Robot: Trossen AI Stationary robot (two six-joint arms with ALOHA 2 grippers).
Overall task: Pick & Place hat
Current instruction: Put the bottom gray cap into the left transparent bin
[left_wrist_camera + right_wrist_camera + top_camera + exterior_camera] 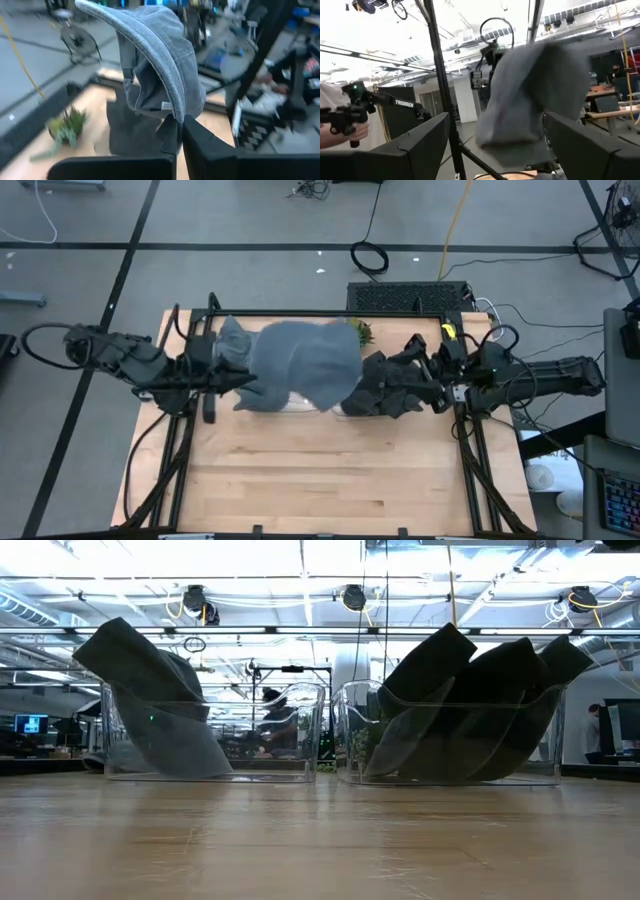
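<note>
Left arm reaches in from the worktop's (pixel 330 480) left side; left end effector (pixel 179 131) clenched on the brim of the grey hat (pixel 300 362), held above the worktop's middle. Right arm extended from the right; right end effector (pixel 495 145) spread wide, hat hanging in front of its fingers, not touching them.

Bright lights on the ceiling (pixel 300 570) shine down. The tabletop (pixel 320 840) looks shiny and blurry up close. Both wrist views are blurry, one washed white.
</note>
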